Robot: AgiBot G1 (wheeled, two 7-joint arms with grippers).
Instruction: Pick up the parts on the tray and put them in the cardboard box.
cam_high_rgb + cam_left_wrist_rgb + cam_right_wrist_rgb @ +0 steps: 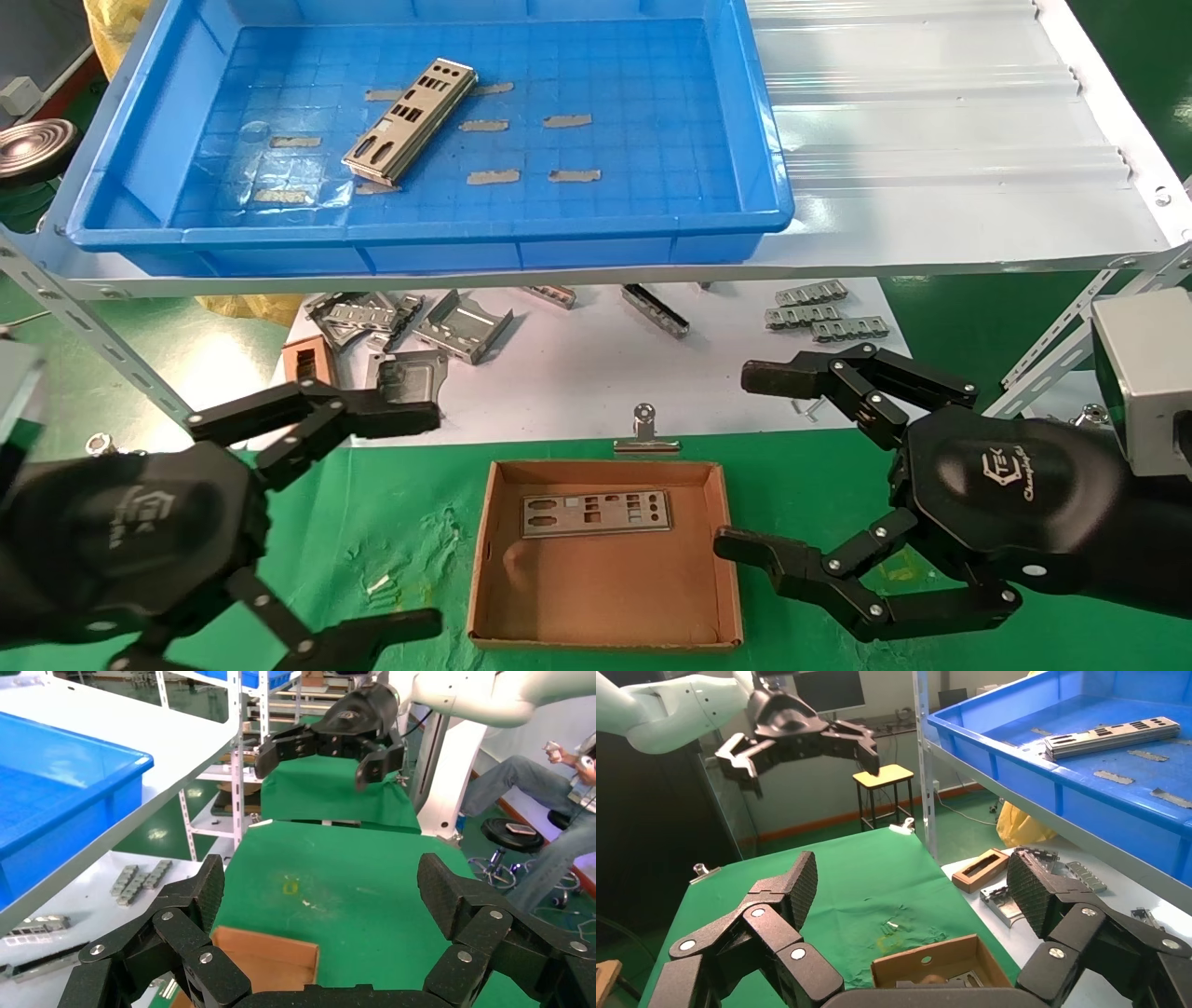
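Note:
A silver plate part (410, 119) lies slanted on the floor of the blue tray (764, 158), which sits on the raised shelf. It also shows in the right wrist view as the part (1112, 735) inside the tray (1053, 783). Below, on the green cloth, the cardboard box (712, 559) holds another part (596, 513) flat against its far wall. My left gripper (410, 522) hovers open just left of the box. My right gripper (750, 461) hovers open just right of it. Both are empty. In the wrist views, the left gripper (323, 888) looks over a box corner (267, 959), and the right gripper (914, 885) over the box (933, 962).
Under the shelf, a white sheet carries bent brackets (461, 326), slotted strips (819, 312) and a small brown frame piece (309, 359). A binder clip (644, 433) lies just behind the box. Slanted metal shelf struts (84, 326) stand on both sides.

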